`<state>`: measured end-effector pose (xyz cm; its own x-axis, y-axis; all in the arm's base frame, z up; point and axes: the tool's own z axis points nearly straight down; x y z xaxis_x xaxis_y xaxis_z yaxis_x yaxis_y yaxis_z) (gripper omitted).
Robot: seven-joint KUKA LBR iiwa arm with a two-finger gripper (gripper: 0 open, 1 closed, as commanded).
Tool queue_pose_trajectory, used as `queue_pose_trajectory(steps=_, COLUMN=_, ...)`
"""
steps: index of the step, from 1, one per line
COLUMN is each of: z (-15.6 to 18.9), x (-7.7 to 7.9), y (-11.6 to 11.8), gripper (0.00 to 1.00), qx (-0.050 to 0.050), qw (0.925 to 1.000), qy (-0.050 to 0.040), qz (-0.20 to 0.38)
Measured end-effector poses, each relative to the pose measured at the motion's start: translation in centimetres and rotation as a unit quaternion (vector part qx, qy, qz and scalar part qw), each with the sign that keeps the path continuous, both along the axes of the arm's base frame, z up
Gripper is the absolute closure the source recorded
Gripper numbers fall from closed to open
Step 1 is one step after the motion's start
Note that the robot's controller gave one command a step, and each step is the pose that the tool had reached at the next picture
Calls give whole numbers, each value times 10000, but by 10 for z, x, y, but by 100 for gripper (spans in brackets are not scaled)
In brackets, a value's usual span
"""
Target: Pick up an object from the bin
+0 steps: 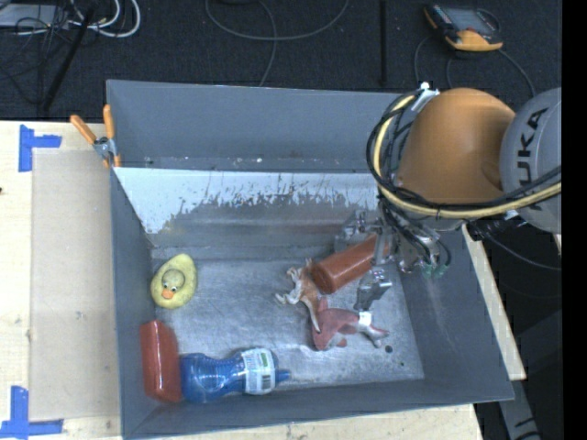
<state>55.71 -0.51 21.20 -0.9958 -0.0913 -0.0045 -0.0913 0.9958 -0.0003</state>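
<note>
My gripper (374, 290) hangs low over the right middle of the bin, beneath the orange cover. A reddish-brown cylinder (341, 268) lies tilted with its right end up against the gripper; whether it is gripped is hidden. Just left of it lies a small tan toy animal (296, 291), legs out. A pinkish-brown toy animal (334, 327) lies on the bin floor directly below the gripper.
A yellow rubber duck (173, 280) sits at the left of the bin. A red cylinder (160, 359) and a blue bottle with a white label (225, 374) lie along the front left. The arm and its cables fill the bin's right rear.
</note>
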Motion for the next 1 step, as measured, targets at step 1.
queue_pose_trajectory(steps=1, z=-10, x=2, y=0, gripper=0, qx=-1, qw=9999, qy=18, qz=165)
